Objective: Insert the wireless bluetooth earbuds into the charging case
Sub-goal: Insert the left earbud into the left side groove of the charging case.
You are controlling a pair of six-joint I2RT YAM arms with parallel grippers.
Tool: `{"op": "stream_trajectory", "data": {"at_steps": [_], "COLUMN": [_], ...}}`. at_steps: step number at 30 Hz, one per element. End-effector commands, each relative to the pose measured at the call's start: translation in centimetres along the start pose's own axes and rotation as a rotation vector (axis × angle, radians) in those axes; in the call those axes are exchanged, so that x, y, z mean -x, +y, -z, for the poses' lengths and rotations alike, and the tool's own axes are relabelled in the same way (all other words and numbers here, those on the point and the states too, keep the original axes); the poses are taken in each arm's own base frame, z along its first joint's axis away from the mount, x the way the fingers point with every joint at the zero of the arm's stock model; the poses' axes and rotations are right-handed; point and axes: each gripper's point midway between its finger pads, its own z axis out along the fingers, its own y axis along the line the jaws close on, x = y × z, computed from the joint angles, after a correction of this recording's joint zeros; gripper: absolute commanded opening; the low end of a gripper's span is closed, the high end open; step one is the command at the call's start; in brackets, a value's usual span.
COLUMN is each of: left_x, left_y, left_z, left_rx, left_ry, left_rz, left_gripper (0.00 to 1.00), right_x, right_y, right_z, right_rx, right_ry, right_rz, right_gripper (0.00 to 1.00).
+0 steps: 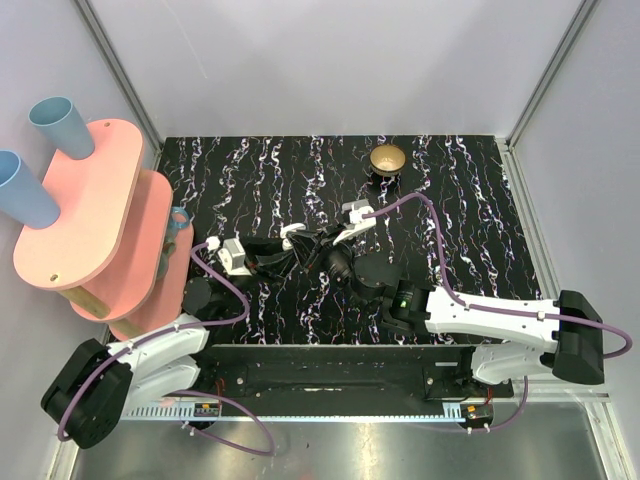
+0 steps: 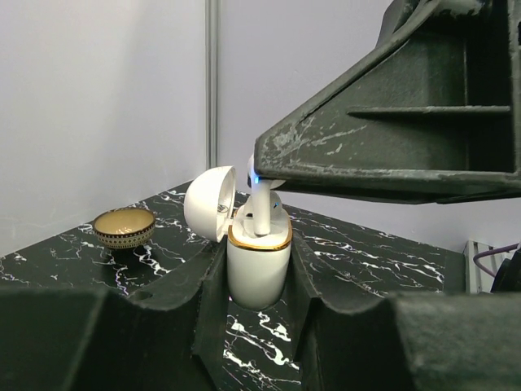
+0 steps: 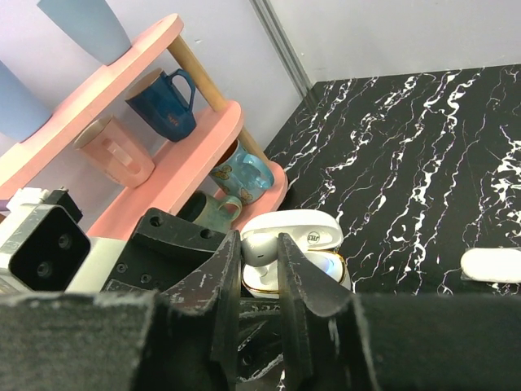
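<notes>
Right gripper [image 3: 256,240] pinches an earbud [image 2: 260,213], stem partly inside the open charging case [image 2: 259,273] clamped by left gripper [image 2: 259,244]; seating apparently remains.

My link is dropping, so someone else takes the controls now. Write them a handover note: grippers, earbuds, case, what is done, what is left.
Left gripper: shut on the charging case, holding it upright, lid open.
Right gripper: shut on an earbud directly above the case, stem partly inside it.
Done: case open, this bud started in. A white shape beside it may be the other bud, seated; cannot confirm.
Left: lower until seated, release, check the other bud, close the lid.
</notes>
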Motion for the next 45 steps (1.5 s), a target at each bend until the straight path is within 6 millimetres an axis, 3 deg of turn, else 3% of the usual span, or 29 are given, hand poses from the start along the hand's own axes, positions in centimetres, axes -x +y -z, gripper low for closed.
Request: {"op": "stream_trajectory", "data": {"at_steps": [1, 10, 26, 32, 42, 45], "left_x": [10.6, 10.6, 11.5, 11.7, 11.4, 11.4], "left_y": [-2.6, -2.7, -2.1, -2.1, -2.3, -2.3], "left_z": [-0.1, -0.2, 0.7, 1.0, 0.8, 0.7], "left_rx": [-0.088, -0.092, -0.03, -0.024, -0.035, -0.04], "left_ry": [-0.399, -0.401, -0.441, -0.447, -0.438, -0.437], "left_rz": [-0.164, -0.158, -0.167, -0.173, -0.167, -0.166], "left_gripper": [0.0, 0.0, 0.0, 0.0, 0.0, 0.0], "right_x": [1.6, 1.3, -2.0, -2.3, -1.0, -0.9], "right_y": [0.8, 0.6, -1.1, -1.5, -1.7, -1.8], "right_z": [-0.3, -0.4, 0.2, 0.3, 0.5, 0.6], "right_rx": [-0.009, -0.015, -0.071, -0.085, -0.101, -0.119], "right_ry": [-0.049, -0.047, 0.041, 0.047, 0.016, 0.024], "right_rz": [-0.04, -0.05, -0.024, -0.021, -0.023, -0.031], "right_gripper": [0.0, 0.0, 0.0, 0.01, 0.23, 0.25]}}
